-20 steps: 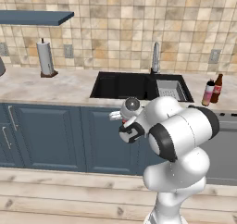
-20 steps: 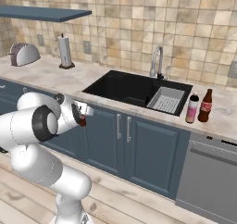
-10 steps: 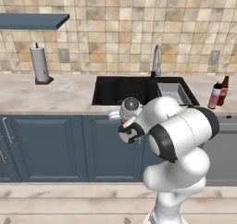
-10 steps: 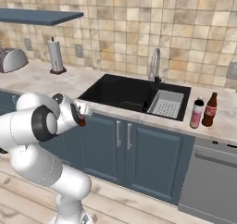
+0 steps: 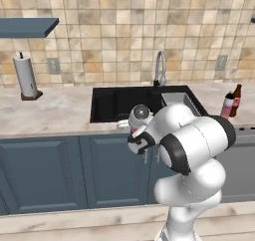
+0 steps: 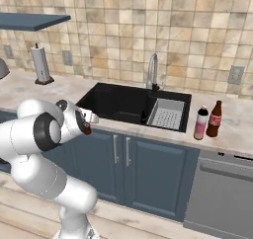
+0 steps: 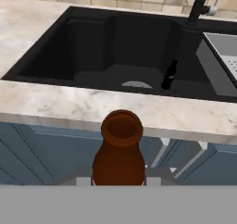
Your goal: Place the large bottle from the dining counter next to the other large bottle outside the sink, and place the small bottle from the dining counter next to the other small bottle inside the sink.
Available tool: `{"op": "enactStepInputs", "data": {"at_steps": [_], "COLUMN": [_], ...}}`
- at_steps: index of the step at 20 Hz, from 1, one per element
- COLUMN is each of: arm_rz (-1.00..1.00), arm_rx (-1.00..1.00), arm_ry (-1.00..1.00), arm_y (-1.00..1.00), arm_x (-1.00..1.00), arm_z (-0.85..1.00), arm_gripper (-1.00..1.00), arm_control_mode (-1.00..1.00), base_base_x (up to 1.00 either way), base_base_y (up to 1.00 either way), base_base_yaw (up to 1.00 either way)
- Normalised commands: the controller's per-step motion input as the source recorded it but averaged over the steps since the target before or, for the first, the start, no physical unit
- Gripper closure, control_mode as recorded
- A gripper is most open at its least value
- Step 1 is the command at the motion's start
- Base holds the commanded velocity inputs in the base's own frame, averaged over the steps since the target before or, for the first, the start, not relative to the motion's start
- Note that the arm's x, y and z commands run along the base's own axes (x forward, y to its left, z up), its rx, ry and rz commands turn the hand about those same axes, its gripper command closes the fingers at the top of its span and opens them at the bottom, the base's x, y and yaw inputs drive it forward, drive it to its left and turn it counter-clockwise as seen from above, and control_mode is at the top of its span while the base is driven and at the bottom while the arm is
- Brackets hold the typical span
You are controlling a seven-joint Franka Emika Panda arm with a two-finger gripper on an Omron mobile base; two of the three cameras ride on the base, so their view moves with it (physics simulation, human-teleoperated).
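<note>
1. The gripper (image 7: pixel 119 181) is closing narrowly on the small bottle (image 7: pixel 118 151); in the hand view the bottle's dark brown neck is rising between the finger tips, which are mostly hidden behind it.
2. In the right base view the gripper (image 6: pixel 88 126) is holding the small bottle (image 6: pixel 87 130) in front of the blue cabinet doors (image 6: pixel 121 161), near the front edge of the wall counter (image 6: pixel 59 92) and short of the sink (image 6: pixel 131 102).
3. A second small dark bottle (image 7: pixel 169 75) is standing upright on the sink floor, near the grey ribbed drain tray (image 7: pixel 222 52) and below the curved steel tap (image 7: pixel 200 5).
4. On the counter right of the sink, the large bottle (image 6: pixel 200 123) and a brown bottle (image 6: pixel 214 119) are standing just beside each other.
5. A paper towel holder (image 5: pixel 26 77) is standing at the left of the counter.
6. Compared with the earlier frames, the whole scene is shifting across both base views, so the base is driving; the sink is now lying more directly ahead, and the grip on the bottle is remaining unchanged.
</note>
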Motion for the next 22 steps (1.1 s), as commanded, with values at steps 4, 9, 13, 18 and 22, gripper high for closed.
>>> {"op": "enactStepInputs", "data": {"at_steps": [4, 9, 13, 18, 22], "arm_rz": [0.0, 0.0, 0.0, 0.0, 0.0], "arm_rx": [0.0, 0.0, 0.0, 0.0, 0.0], "arm_ry": [0.0, 0.0, 0.0, 0.0, 0.0], "arm_y": [0.0, 0.0, 0.0, 0.0, 0.0], "arm_x": [0.0, 0.0, 0.0, 0.0, 0.0], "arm_z": [0.0, 0.0, 0.0, 0.0, 0.0], "arm_gripper": [1.0, 1.0, 1.0, 1.0, 1.0], "arm_control_mode": [1.0, 1.0, 1.0, 1.0, 1.0], "base_base_x": [0.51, 0.51, 0.4, 0.25, 0.19], "base_base_y": [0.18, 0.27, 0.46, 0.53, 0.31], "base_base_yaw": [-0.21, -0.13, -0.03, 0.01, 0.09]}}
